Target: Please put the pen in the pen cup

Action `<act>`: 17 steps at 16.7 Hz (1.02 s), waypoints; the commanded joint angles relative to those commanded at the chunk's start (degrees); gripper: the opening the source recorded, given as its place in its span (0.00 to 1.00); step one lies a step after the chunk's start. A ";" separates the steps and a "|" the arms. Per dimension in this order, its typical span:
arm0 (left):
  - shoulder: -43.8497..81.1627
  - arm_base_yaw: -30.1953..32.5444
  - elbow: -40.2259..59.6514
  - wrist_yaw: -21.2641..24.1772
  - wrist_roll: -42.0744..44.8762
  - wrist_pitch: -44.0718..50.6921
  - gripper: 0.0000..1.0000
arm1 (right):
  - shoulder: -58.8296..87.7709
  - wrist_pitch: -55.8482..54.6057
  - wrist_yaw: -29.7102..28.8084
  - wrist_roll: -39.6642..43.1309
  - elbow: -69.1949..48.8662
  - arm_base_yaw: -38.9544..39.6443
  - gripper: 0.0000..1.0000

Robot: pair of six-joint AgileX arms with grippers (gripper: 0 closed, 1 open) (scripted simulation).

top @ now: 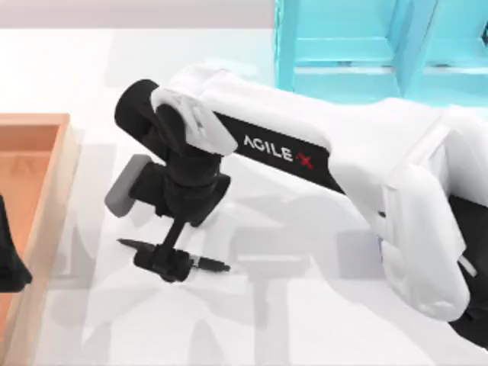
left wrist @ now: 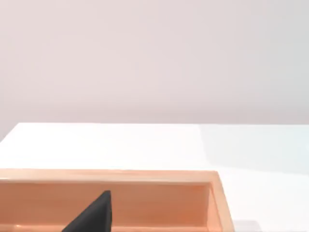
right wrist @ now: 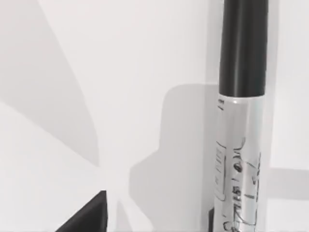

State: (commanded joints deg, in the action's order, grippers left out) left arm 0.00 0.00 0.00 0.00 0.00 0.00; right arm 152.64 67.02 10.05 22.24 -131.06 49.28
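White table ran under both arms, a wooden tray (top: pixel 34 175) at nine o'clock. My right pincer (top: pixel 169 259) sat low at seven o'clock, fingers still open at the pen (top: pixel 210 264), which lay flat across them. I judged a shallow, off-centre hold could let it swivel or drop on lifting. My left pincer (top: pixel 9 263) idled over the tray.

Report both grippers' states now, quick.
Left gripper: parked at the table's left over the wooden tray; state cannot be told.
Right gripper: open at the pen, low over the table.
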 joint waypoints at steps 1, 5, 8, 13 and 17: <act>0.00 0.00 0.00 0.00 0.00 0.00 1.00 | -0.04 -0.83 0.00 -0.10 0.84 0.10 1.00; 0.00 0.00 0.00 0.00 0.00 0.00 1.00 | -0.05 -1.06 0.00 -0.12 1.07 0.13 1.00; 0.00 0.00 0.00 0.00 0.00 0.00 1.00 | -0.05 -1.06 0.00 -0.12 1.07 0.13 0.77; 0.00 0.00 0.00 0.00 0.00 0.00 1.00 | -0.05 -1.06 0.00 -0.12 1.07 0.13 0.40; 0.00 0.00 0.00 0.00 0.00 0.00 1.00 | -0.05 -1.06 0.00 -0.12 1.07 0.13 0.10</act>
State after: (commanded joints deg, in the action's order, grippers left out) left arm 0.00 0.00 0.00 0.00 0.00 0.00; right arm 152.59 65.96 10.06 22.12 -130.00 49.41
